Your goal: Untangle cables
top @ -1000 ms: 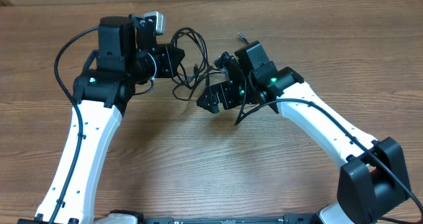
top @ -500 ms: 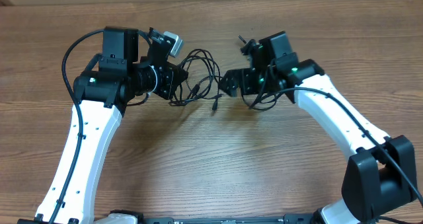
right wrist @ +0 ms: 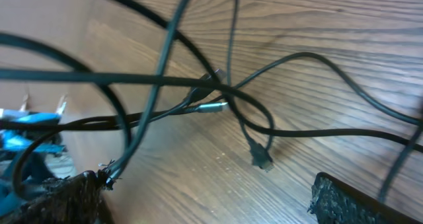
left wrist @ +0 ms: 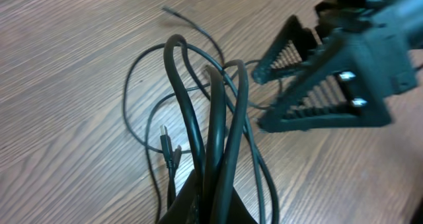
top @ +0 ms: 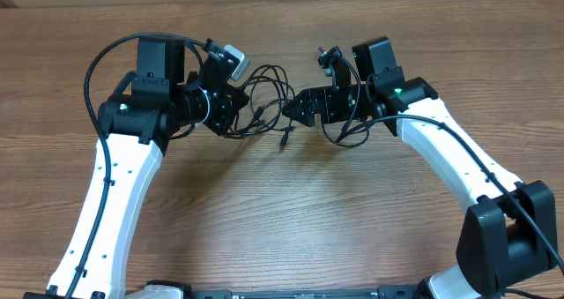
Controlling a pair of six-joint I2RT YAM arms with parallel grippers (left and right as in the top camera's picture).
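Black cables [left wrist: 211,138] are sitting pinched in the left gripper [top: 231,105], whose jaws are pressing together on several strands. Just beyond the left gripper, loose loops are spreading over the wooden table [top: 291,220], with one small plug [left wrist: 168,148] showing among them. Farther from the left gripper, the right gripper [top: 289,112] is hovering with its jaws spread wide, tips near the loops.

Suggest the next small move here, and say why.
Probably ease the right gripper forward and close on one loop of the cables: it is open right beside them, while the left gripper is shut on the bundle's other side.
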